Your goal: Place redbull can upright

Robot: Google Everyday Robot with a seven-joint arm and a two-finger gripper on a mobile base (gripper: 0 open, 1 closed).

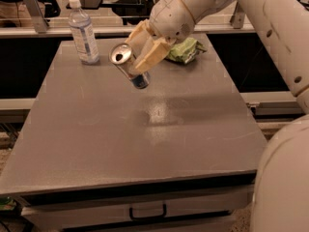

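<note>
- One can (pixel 129 65) was held in the gripper (pixel 136 56), in the air above the far half of the table (pixel 145 149)
- Gripper fingers (pixel 148 58) were closed across the can's body near its middle, with nothing else in the grasp
- Can sat between the bottle (pixel 83 33) and the green bag (pixel 186 50), touching neither
- Can was tilted, not upright: the tab end faced up and to the camera's left, and the blue base pointed down and to the right
- Judgement: the can was grasped, but it was not yet stood up
- To do this step well, turn the wrist until the can's axis is vertical with the base down, before lowering
- Lower over bare table, well apart from the bottle and bag
- Open the fingers only when the base sits flat, since a slim can set down on one edge would likely topple
- Draw the fingers away without brushing the can's sides
</note>
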